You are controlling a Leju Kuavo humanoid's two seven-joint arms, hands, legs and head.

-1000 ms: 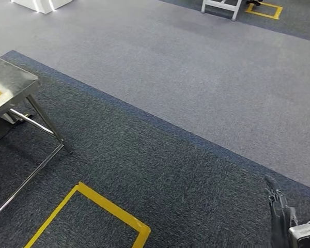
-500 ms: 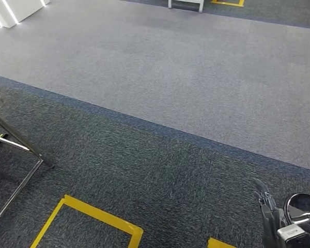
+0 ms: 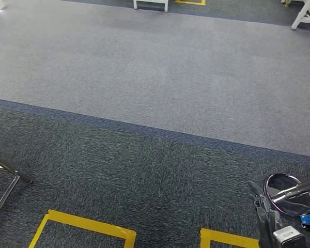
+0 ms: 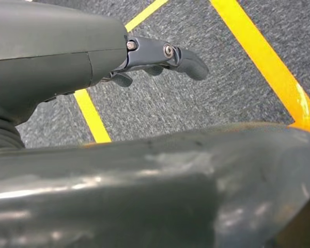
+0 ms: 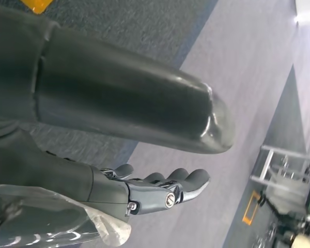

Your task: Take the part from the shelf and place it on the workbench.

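The head view looks down on carpet [image 3: 153, 77], a pale grey band across the far half and a darker blue-grey stretch nearer. Yellow tape [image 3: 87, 226] marks squared outlines on the dark carpet at 7 and 5 o'clock. A slanted metal table leg [image 3: 7, 173] enters at 9 o'clock, and white frame feet [image 3: 151, 4] stand at 12 o'clock. At 4 o'clock the right robot hand [image 3: 267, 214] rises from the lower edge. Just beside it sits what looks like the base of a stool or stand, a round, dark, glossy disc with a chrome rim, a silver pole rising from it. In the right wrist view this hand's fingers [image 5: 184, 181] reach out nearly straight, with clear plastic film [image 5: 79, 222] against the palm side. I cannot tell whether the hand grips anything. The left robot hand [image 4: 161, 54] hangs over dark carpet and tape, its fingers extended and holding nothing.
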